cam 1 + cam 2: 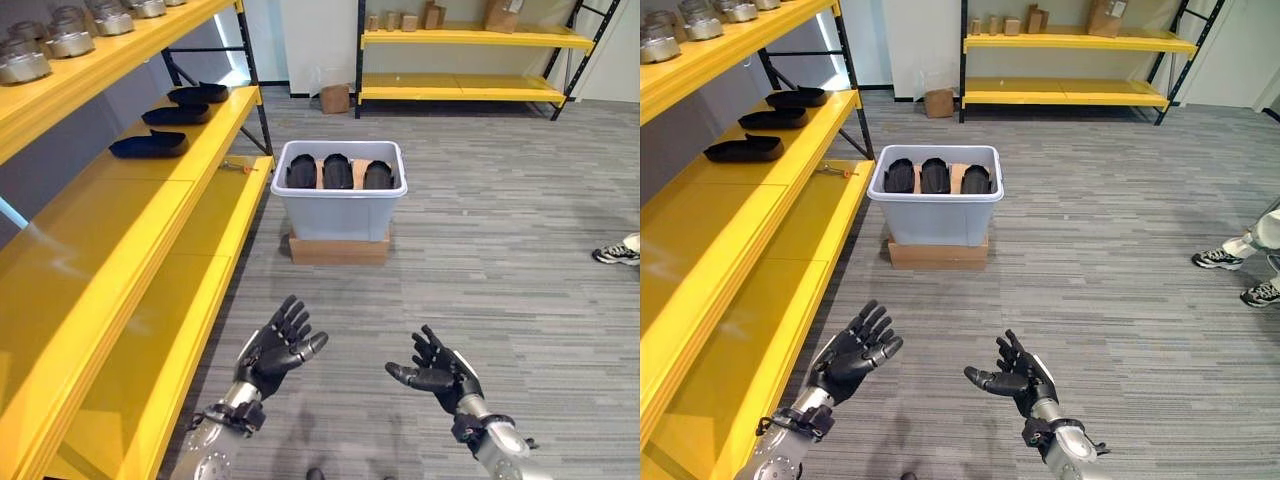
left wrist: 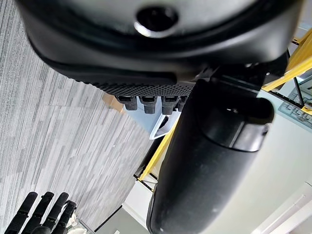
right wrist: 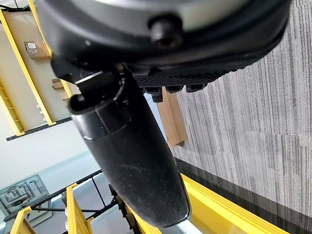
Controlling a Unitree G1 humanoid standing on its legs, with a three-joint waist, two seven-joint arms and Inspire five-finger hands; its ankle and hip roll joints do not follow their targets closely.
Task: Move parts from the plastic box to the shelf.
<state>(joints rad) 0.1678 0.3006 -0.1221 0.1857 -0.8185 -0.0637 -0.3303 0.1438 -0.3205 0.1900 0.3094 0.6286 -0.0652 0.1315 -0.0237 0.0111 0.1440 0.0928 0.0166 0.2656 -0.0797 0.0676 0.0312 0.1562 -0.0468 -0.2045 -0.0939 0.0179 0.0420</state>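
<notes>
A pale grey plastic box [image 1: 340, 208] stands on a flat cardboard base [image 1: 338, 250] on the floor ahead, holding three black parts [image 1: 338, 171] side by side. On the yellow shelf [image 1: 150, 190] to my left lie three more black parts [image 1: 148, 145] in a row. Both hands hover low in front of me, well short of the box. My left hand [image 1: 275, 350] is open with fingers spread and holds nothing. My right hand [image 1: 440, 372] is open too, palm facing inward, and empty. In the left wrist view my left hand [image 2: 204, 161] has straight fingers.
The yellow shelf's lower board [image 1: 170, 350] runs along my left side, close to my left arm. Metal canisters [image 1: 60, 40] sit on its top level. Another yellow rack [image 1: 470, 60] with cardboard boxes stands at the back. A person's shoes [image 1: 1240, 275] are at the right edge.
</notes>
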